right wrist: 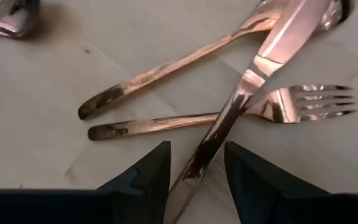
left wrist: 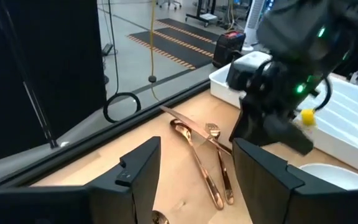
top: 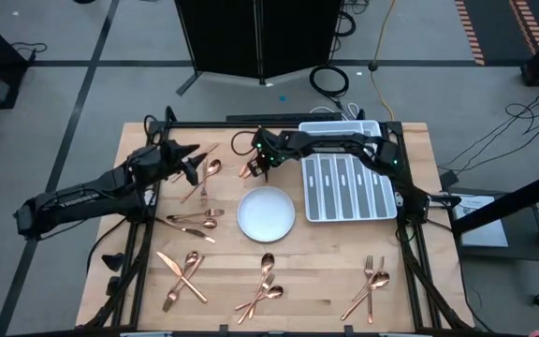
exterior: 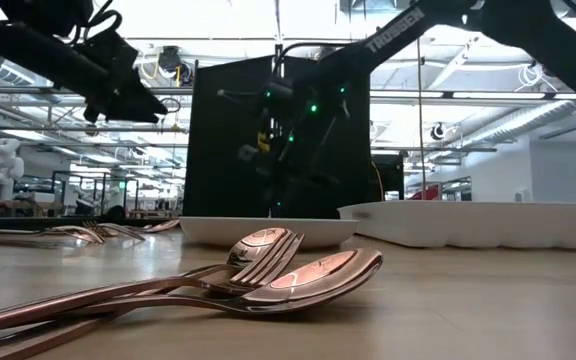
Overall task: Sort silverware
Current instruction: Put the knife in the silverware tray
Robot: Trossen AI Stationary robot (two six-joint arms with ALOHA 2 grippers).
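High view showed the left gripper (top: 195, 167) near the tabletop's far left part, jaws about half open and empty, just beside a copper spoon (top: 210, 171). The right gripper (top: 255, 168) hung near the far edge, between that spoon and the white divided tray (top: 391, 208); right wrist view put its jaws parted narrowly on either side of a knife handle (right wrist: 229, 118) crossing a fork (right wrist: 216, 118) and another spoon (right wrist: 166, 65), grip uncertain. More silverware (top: 269, 285) lay in small crossed groups along the left side and near edge, around the round white plate (top: 266, 213).
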